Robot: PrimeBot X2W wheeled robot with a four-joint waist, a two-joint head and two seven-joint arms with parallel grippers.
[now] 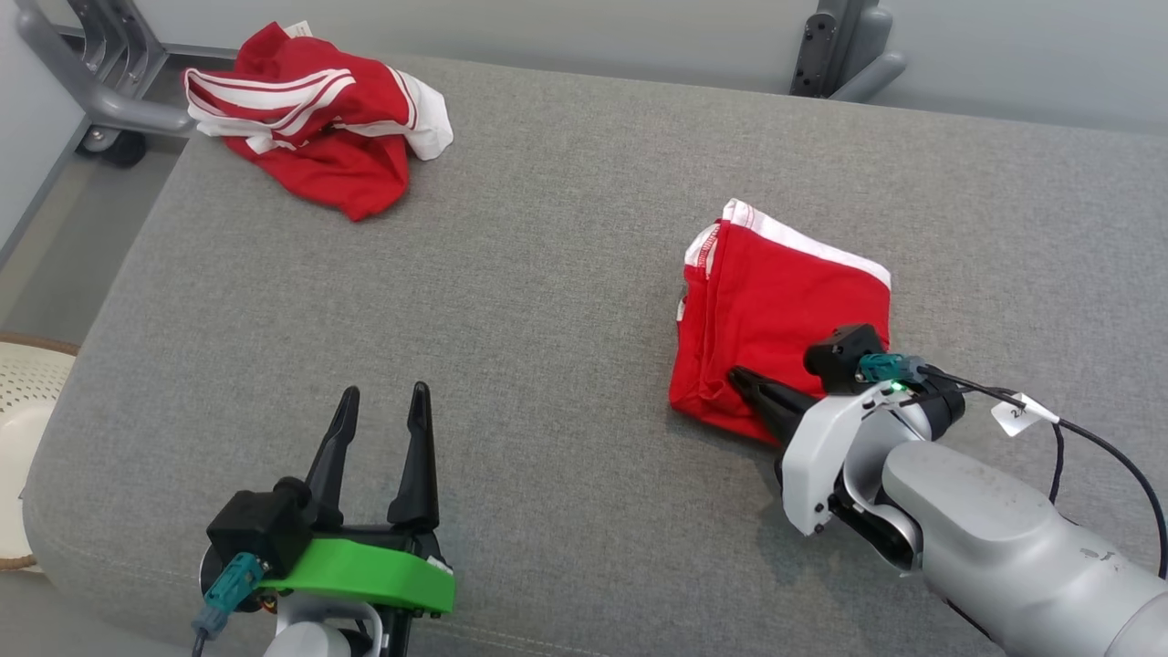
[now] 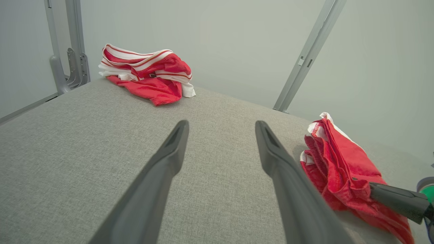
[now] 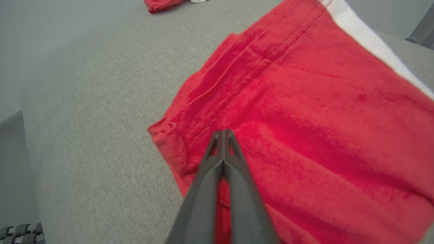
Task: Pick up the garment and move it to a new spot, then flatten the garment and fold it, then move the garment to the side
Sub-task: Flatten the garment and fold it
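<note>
Right arm comes in from the lower right of the head view, pale forearm angled up-left, wrist tipped down so the right gripper [image 1: 737,372] points at the table [image 1: 547,274]. Jaws are closed tight, fingers flush against each other in the right wrist view.

Left gripper [image 1: 384,392] sits lower left in the head view, fingers pointing up the frame, level over bare grey fabric. Jaws are wide apart with nothing between them.

The folded garment [image 1: 785,301] is right of centre, a red square with a white stripe along its far edge. The right gripper's tips rest on its lower-left corner, just inside the edge. In the left wrist view the cloth bunches around that dark fingertip at the lower right. Can't tell whether any cloth is actually pinched between the jaws or the tips just press on top.

The folded piece is well apart from the left gripper, off to its right. A second crumpled red-and-white garment [image 1: 319,119] lies at the upper left of the table, far from both grippers.

Hard to read:
- Right wrist view is blurred at its lower right, and the garment's edges run out of frame there.
- The paper tag [image 1: 1022,412] on the right arm's cable has print too small to read.
- A pale perforated object [image 1: 27,383] is cut off at the left edge, so I can't say what it is.
</note>
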